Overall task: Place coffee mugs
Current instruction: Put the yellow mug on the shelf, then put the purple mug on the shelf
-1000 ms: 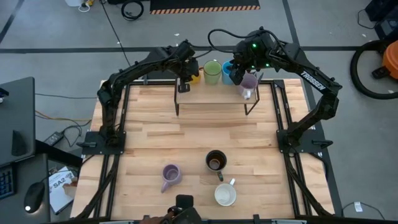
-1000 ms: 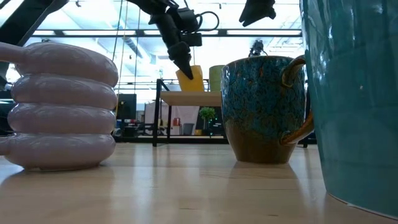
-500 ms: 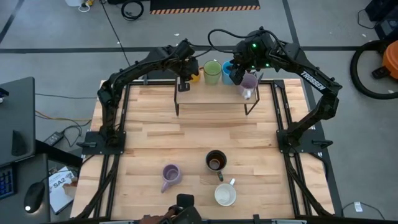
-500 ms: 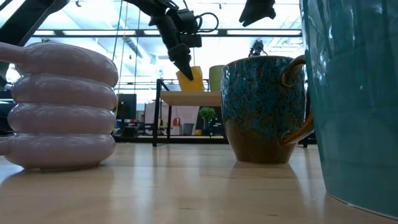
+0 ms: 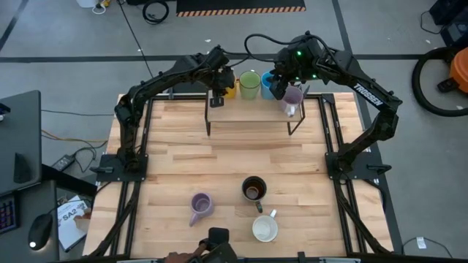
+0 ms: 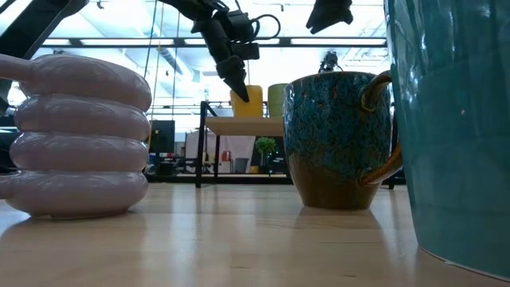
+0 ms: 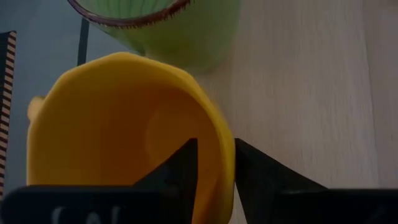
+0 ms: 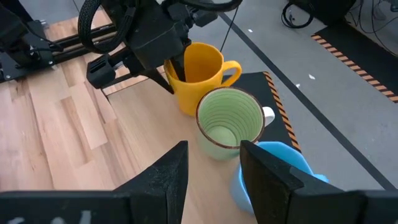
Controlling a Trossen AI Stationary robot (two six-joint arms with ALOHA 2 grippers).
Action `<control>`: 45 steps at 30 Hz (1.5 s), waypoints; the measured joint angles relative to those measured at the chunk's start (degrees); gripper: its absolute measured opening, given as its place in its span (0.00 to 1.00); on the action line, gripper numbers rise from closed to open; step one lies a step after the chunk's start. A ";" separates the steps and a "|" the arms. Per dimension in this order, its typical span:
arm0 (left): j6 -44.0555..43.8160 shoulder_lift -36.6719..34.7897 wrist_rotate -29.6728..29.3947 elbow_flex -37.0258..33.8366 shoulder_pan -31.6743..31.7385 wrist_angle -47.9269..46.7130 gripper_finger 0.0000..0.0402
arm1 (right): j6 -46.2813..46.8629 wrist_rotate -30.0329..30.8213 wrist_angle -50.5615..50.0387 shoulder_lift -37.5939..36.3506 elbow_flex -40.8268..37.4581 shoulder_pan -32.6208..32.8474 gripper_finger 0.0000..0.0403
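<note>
**Letting go of the orange mug on the shelf**

The orange mug (image 8: 194,73) stands upright at the left end of the small raised shelf (image 5: 252,109) along the far edge of the surface (image 5: 241,157). The left claw (image 8: 173,74) is placed over the mug's rim, one finger inside and one outside; in its own wrist view a thin gap shows on either side of the wall, so the fingers are judged parted, just off the rim. The green mug (image 8: 229,123) stands just beside the orange one, and the blue mug (image 8: 273,171) follows along the shelf. The right claw (image 5: 291,93) hovers empty near a lilac mug (image 5: 293,97) at the right end of the shelf.

The release is best finished by a straight upward lift, so that the inner finger is not dragged against the wall and the mug is not tipped off the shelf edge or pushed into the green one. Three mugs wait near the front edge of the surface: another lilac mug (image 5: 200,205), a dark brown mug (image 5: 254,188) and a white mug (image 5: 265,229).
</note>
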 joint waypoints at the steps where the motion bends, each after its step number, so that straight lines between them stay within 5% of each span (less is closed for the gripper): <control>1: -0.07 0.00 0.02 0.00 0.00 0.14 0.26 | -0.02 0.00 0.10 0.00 0.00 0.00 0.37; 29: -9.25 -1.38 7.48 0.61 0.72 3.27 0.26 | -0.27 0.02 0.04 0.00 0.00 0.00 0.37; 40: -9.21 -8.17 6.30 0.65 0.96 7.17 0.26 | -2.52 -1.71 -1.36 0.00 0.00 0.03 0.37; 45: -15.50 -11.92 13.23 0.70 -0.26 3.91 0.26 | -5.15 -3.45 -1.38 0.00 0.00 1.04 0.37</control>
